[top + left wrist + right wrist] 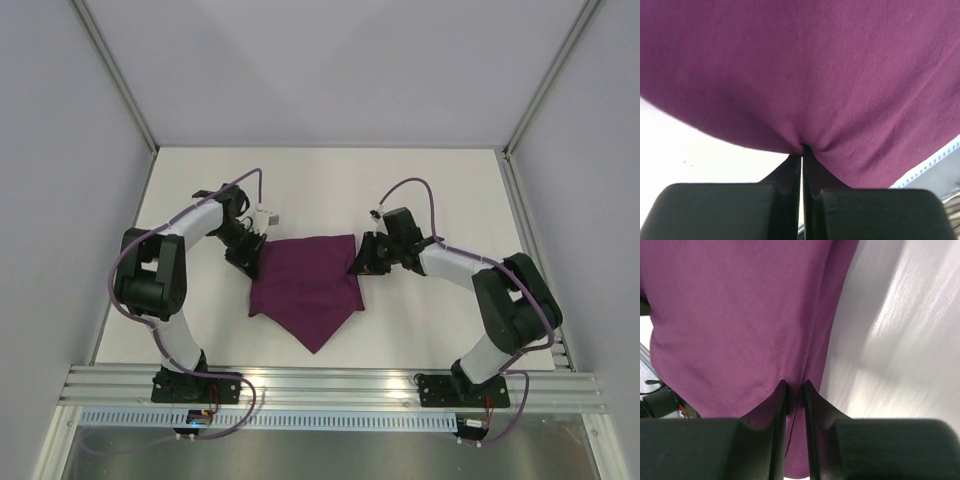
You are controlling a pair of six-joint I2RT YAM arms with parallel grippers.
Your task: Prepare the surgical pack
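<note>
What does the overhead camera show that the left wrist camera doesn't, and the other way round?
Only the top external view: both arms, the right gripper pinching the right edge of the large deep-purple fabric cloth, and the cloth's whole outline, its tip pointing toward the bases. Only the left wrist view: the fabric puckering right where the fingertips clamp it. Both: the cloth, the left gripper shut on its edge, and the white table.
</note>
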